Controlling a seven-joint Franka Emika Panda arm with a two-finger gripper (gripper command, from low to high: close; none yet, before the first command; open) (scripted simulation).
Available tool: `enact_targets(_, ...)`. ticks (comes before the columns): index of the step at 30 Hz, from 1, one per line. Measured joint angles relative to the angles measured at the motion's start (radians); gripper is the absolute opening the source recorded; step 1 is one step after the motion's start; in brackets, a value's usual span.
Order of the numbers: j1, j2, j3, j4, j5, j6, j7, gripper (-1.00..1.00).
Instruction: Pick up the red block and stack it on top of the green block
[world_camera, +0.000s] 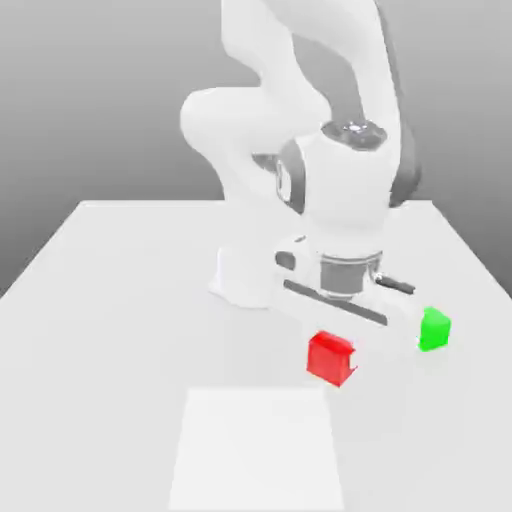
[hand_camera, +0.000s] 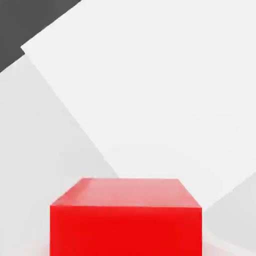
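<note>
The red block (world_camera: 330, 358) (hand_camera: 126, 220) sits low over the white table (world_camera: 120, 300), directly under my hand. My gripper (world_camera: 335, 336) reaches straight down onto it and is shut on the red block, which appears large and centred close to the hand camera. The green block (world_camera: 434, 329) stands on the table to the exterior view's right of the red one, about a hand's width away and apart from the gripper.
The arm's white base (world_camera: 245, 275) stands just behind the blocks. A lighter square patch (world_camera: 255, 450) (hand_camera: 150, 90) lies flat on the table in front of the red block. The table edge and grey surroundings lie beyond.
</note>
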Motion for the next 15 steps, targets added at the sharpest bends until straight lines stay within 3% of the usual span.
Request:
enact_targets(11,0.392,-0.153,0.236,-0.058,0.248,-0.076,0.129,-1.00)
enact_targets(15,0.423,-0.120,0.282,-0.066,0.255,-0.029,0.161,-1.00)
